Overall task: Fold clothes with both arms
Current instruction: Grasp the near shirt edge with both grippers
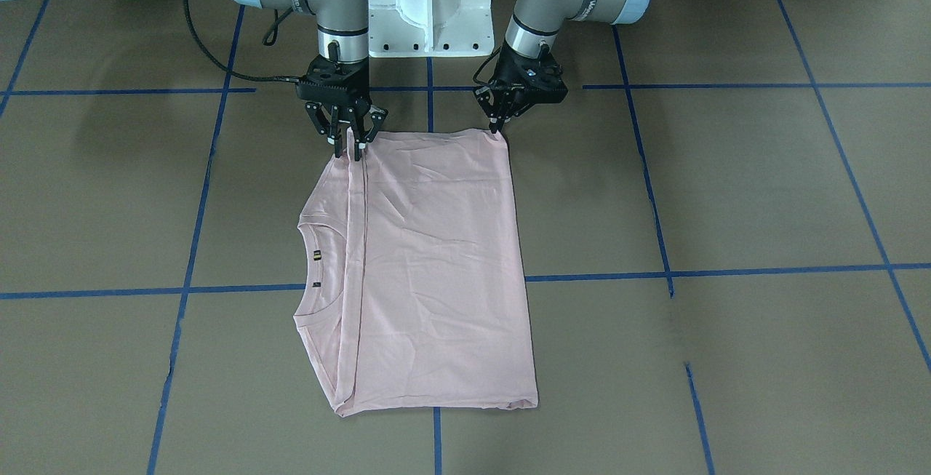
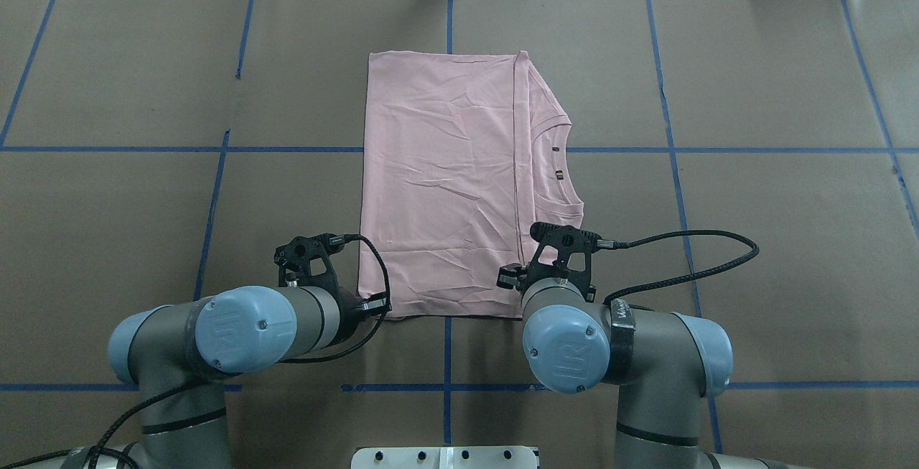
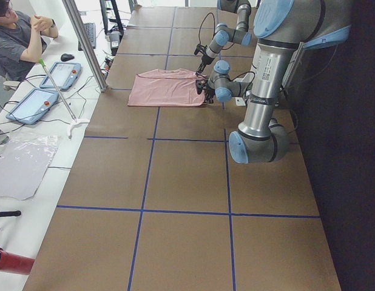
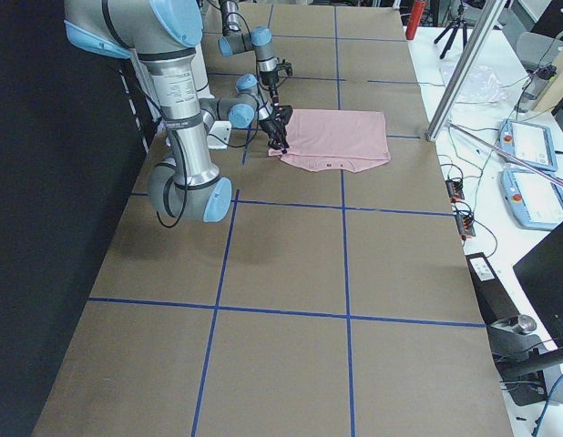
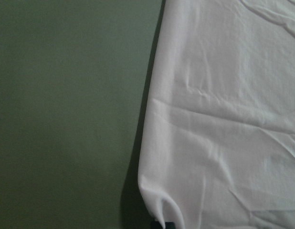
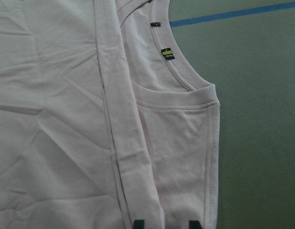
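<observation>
The pale pink T-shirt [image 1: 436, 257] lies flat on the brown table, folded into a rectangle, with its ribbed collar [image 1: 320, 257] showing at one side. My left gripper [image 1: 497, 128] is at the shirt's near corner, fingers together and shut on the puckered cloth [image 5: 162, 210]. My right gripper [image 1: 348, 151] stands at the other near corner, by the folded hem [image 6: 123, 157]. It is open, and its fingertips [image 6: 139, 223] rest apart with flat cloth between them. The print is hidden.
The white pedestal base [image 1: 428, 2] stands just behind the grippers. Blue tape lines [image 1: 727, 271] cross the table. A person [image 3: 17, 36] sits at a side bench with tablets [image 3: 60, 76]; more control pads [image 4: 527, 141] lie beyond the opposite end.
</observation>
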`<state>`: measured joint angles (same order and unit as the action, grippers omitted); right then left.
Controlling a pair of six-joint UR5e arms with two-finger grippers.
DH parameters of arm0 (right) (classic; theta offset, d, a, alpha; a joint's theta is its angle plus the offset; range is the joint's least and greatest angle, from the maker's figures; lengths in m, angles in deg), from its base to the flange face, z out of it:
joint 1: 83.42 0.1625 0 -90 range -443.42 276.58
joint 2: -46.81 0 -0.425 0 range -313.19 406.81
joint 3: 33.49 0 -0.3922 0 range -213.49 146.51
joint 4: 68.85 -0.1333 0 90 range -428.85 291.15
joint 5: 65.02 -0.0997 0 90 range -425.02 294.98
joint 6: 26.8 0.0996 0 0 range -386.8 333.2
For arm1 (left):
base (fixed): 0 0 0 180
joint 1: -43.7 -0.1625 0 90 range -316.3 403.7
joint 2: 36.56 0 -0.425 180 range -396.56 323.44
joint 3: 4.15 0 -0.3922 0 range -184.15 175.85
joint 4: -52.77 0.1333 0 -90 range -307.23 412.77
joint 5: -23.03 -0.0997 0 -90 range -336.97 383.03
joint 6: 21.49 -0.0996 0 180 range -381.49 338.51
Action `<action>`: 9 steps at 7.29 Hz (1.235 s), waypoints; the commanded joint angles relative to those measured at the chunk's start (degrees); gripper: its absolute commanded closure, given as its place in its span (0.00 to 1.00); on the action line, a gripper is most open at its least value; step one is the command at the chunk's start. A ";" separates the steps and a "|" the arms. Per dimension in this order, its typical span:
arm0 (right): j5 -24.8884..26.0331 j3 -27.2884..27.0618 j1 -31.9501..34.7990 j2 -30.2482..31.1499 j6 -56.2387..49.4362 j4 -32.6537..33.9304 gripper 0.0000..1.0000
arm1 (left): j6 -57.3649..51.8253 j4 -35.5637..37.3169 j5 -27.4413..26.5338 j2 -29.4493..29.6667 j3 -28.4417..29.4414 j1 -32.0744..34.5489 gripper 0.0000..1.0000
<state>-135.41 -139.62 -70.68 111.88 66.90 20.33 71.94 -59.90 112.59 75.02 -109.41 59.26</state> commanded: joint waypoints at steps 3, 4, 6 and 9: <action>0.61 1.18 -0.97 0.14 0.34 0.04 0.28 | 0.00 -0.10 0.00 -0.04 0.14 0.00 1.00; 0.61 2.06 -0.97 -0.03 0.60 -0.22 0.28 | 0.00 -0.10 0.00 0.05 0.14 0.00 1.00; 0.61 2.24 -0.97 -0.03 0.69 -0.40 0.31 | 0.00 -0.36 0.00 -0.04 0.23 0.00 1.00; 0.52 2.59 -0.97 -0.21 0.78 -0.67 0.97 | 0.00 -0.45 0.00 -0.04 0.14 0.00 1.00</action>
<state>-134.82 -137.08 -71.64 111.72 67.69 19.72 71.94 -60.30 112.59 74.98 -109.20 59.26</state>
